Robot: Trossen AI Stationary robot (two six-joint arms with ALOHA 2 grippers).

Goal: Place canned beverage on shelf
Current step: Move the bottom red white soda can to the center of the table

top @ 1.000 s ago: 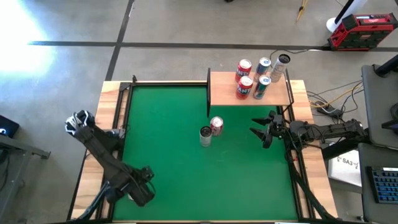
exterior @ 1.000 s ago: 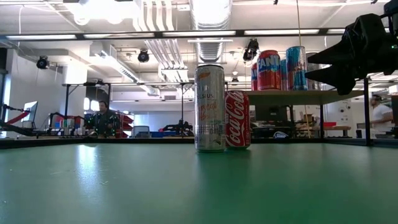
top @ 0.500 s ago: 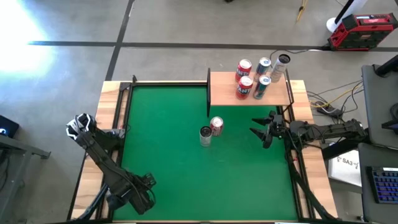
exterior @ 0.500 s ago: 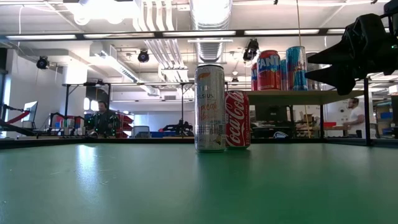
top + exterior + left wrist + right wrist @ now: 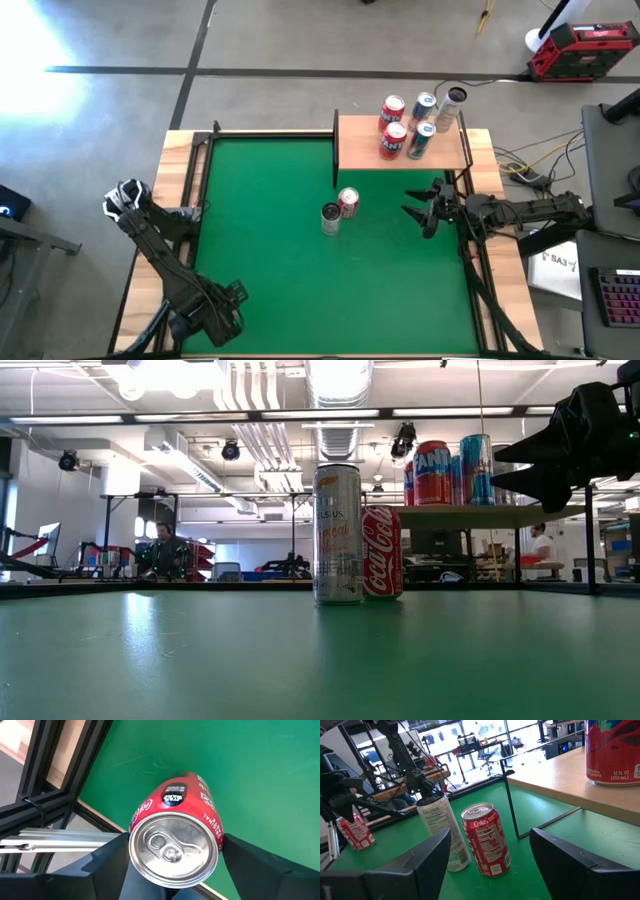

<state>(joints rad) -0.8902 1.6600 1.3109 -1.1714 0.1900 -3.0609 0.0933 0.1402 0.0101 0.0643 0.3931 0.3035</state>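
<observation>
A red cola can (image 5: 175,840) sits between the fingers of my left gripper (image 5: 215,322), which is shut on it and points down at the table's near left corner. The right wrist view shows that can (image 5: 355,832) far off. I cannot tell whether its base touches the green felt. The shelf (image 5: 365,155), a tan board at the far right, carries several upright cans (image 5: 393,140). A tall silver can (image 5: 330,217) and another red cola can (image 5: 348,202) stand on the felt mid-table. My right gripper (image 5: 418,208) is open and level at the right edge, facing them. My left gripper pinches the red cola can by its round wall just below the top rim (image 5: 134,827), one finger (image 5: 100,870) on each side. The fingers come from above, pointing down. The can's top, with its pull tab, faces the wrist.
A black frame rail (image 5: 55,780) and a wooden border run along the table's left edge, close to the held can. Open green felt (image 5: 270,230) lies between the left arm and the two standing cans. A person walks in the room behind, in the low view.
My left arm has swung a little toward the table's near edge and sunk lower at the near left corner. My right arm and the cans on the felt and shelf have stayed put.
</observation>
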